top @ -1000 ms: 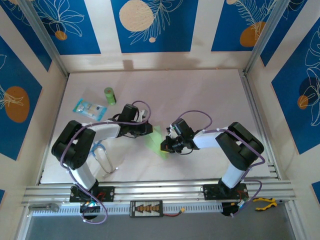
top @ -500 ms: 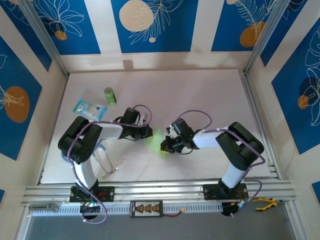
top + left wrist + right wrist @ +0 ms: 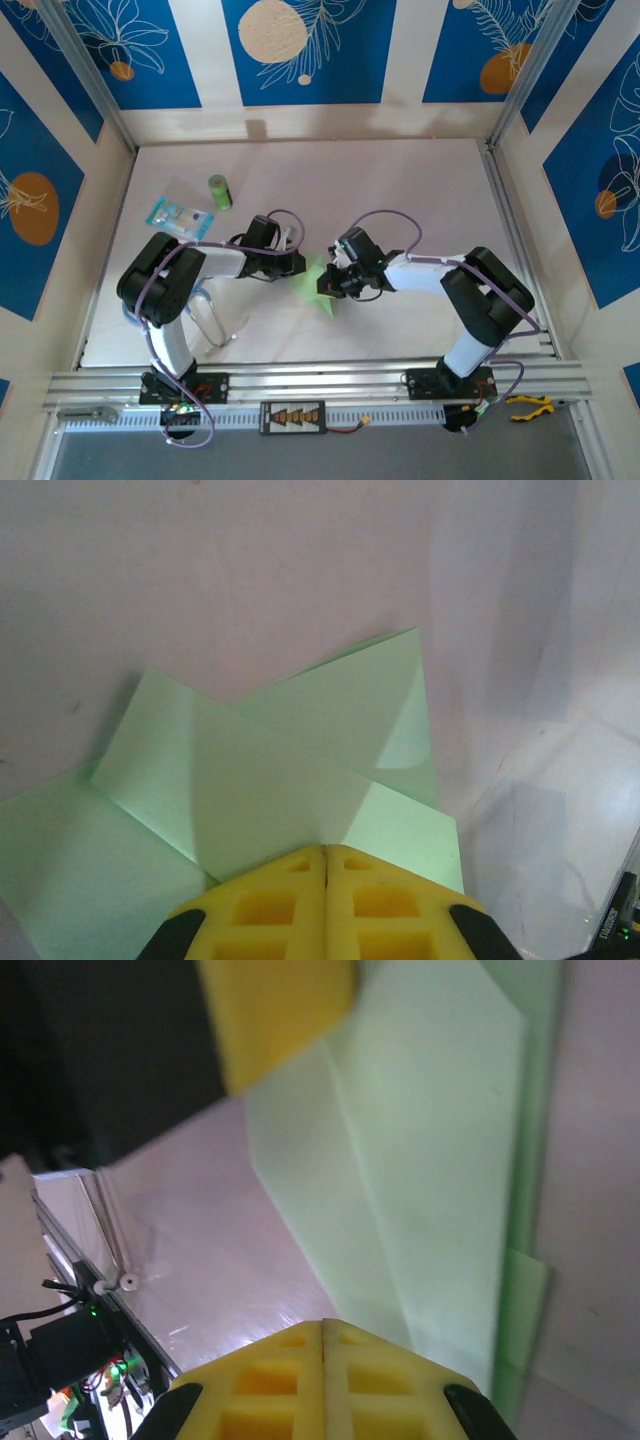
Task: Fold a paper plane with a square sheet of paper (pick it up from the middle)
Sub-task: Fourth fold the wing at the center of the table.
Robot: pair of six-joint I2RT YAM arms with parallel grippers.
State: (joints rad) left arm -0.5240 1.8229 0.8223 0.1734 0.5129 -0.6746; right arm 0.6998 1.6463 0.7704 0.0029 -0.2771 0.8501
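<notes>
Two clenched tools, left gripper [image 3: 325,852] and right gripper [image 3: 323,1326], jaws together on nothing, meet from opposite sides over the partly folded square sheet of paper [image 3: 270,770] lying on the table [image 3: 420,200] between them, seemingly to press its creases flat

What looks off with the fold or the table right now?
Nothing is spilled or torn. The paper is part-folded, and its flaps overlap askew: their edges do not line up in the left wrist view. The left claw and right claw are both shut, close to it.
</notes>
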